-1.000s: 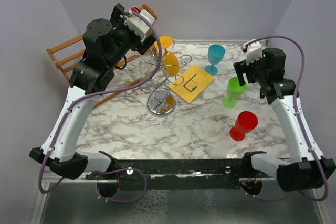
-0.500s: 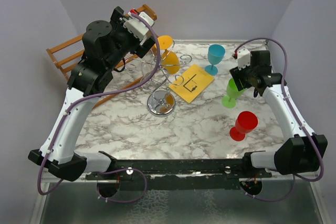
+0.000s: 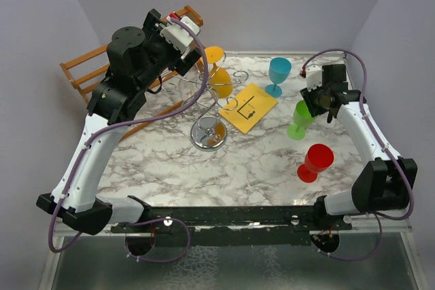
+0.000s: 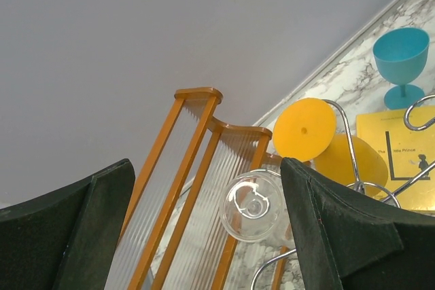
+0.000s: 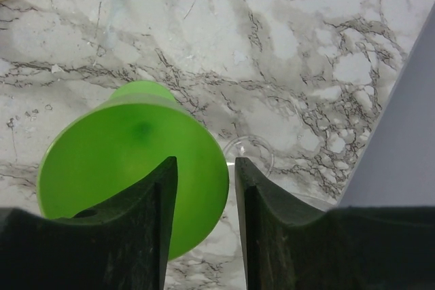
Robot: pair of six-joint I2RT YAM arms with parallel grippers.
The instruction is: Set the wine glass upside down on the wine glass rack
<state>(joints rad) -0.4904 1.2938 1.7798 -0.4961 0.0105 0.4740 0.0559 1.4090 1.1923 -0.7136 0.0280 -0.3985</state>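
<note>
Green wine glass [image 3: 302, 115] is standing upright near the right edge of the table [image 3: 224, 168], between blue glass [image 3: 278, 73] and red glass [image 3: 315, 161], with a yellow book [image 3: 249, 106] lying between it and the wine glass rack [image 3: 209, 135]; right gripper [image 5: 204, 162], narrowly parted, is hovering at its rim (grip indeterminable); left gripper [image 4: 204, 168] is gaping wide, empty.

**Robot-manipulation laboratory cell.** Plain lilac-grey walls [image 3: 272, 5] rise beyond the left tool [image 4: 206, 168] and beside the right tool [image 5: 204, 168]. Two arms [image 3: 95, 161] trailing purple cables [image 3: 160, 261] are bolted to a black rail [image 3: 231, 214] edging a marble-patterned tabletop [image 3: 238, 168] bearing bright coloured goblets [image 3: 315, 162].
</note>
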